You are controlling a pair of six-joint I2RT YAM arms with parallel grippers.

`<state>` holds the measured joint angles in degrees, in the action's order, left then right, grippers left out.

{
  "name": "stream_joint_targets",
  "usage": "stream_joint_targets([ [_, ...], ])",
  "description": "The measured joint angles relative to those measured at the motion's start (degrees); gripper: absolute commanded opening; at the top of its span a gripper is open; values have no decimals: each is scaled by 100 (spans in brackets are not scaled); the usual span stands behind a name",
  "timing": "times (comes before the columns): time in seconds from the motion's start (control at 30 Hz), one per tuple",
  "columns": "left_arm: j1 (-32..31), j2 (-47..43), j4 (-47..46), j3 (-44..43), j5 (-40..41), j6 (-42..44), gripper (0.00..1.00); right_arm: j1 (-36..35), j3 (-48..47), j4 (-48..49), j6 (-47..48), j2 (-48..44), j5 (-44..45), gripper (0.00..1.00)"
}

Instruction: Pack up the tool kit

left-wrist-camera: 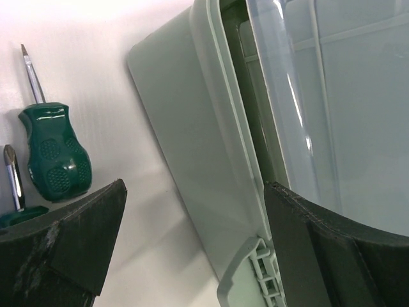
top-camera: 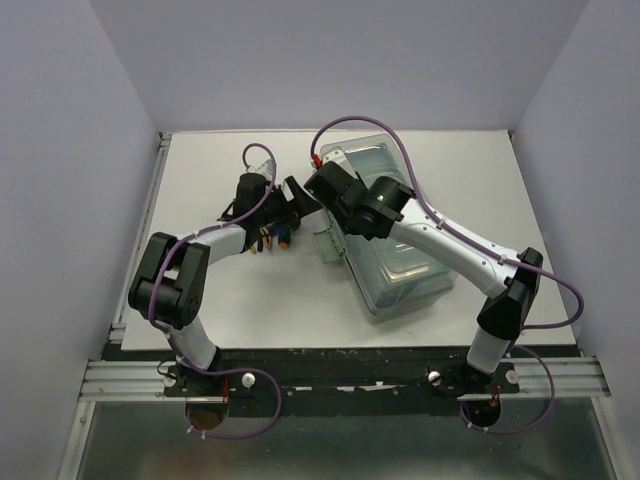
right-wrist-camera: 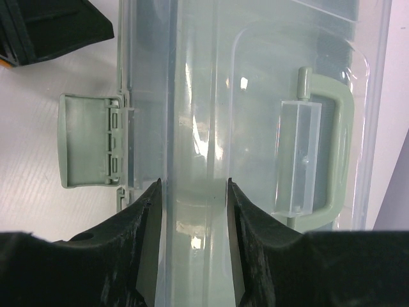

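The grey-green toolbox (top-camera: 405, 265) lies slanted at the table's centre right, with its translucent lid (right-wrist-camera: 255, 77) on top and its top handle (right-wrist-camera: 332, 153) flat. My left gripper (left-wrist-camera: 195, 211) is open and straddles the box's left side wall (left-wrist-camera: 192, 128), one finger (left-wrist-camera: 332, 256) on the lid side. A dark gap shows between rim and lid. My right gripper (right-wrist-camera: 193, 192) is closed on the lid near its left edge. A green-handled screwdriver (left-wrist-camera: 54, 157) lies on the table left of the box, beside a second one (left-wrist-camera: 13, 185). Pliers and hammer are not visible.
A side latch (right-wrist-camera: 86, 141) hangs open off the box's left wall; it also shows in the left wrist view (left-wrist-camera: 255, 275). Small tools (top-camera: 272, 238) lie under my left wrist. The two grippers (top-camera: 308, 192) are close together at the box's far left corner. White walls enclose the table.
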<state>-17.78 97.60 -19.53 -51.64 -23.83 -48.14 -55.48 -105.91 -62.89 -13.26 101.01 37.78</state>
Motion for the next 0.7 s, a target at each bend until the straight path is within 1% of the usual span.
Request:
stream_joint_targets([
  [0.13, -52, 221, -190, -28, -31, -103, 99, 7, 0, 4, 22, -22, 2, 1],
  [0.7, -155, 636, -782, -140, -94, -387, 99, 22, -11, -24, 140, -142, 162, 1],
])
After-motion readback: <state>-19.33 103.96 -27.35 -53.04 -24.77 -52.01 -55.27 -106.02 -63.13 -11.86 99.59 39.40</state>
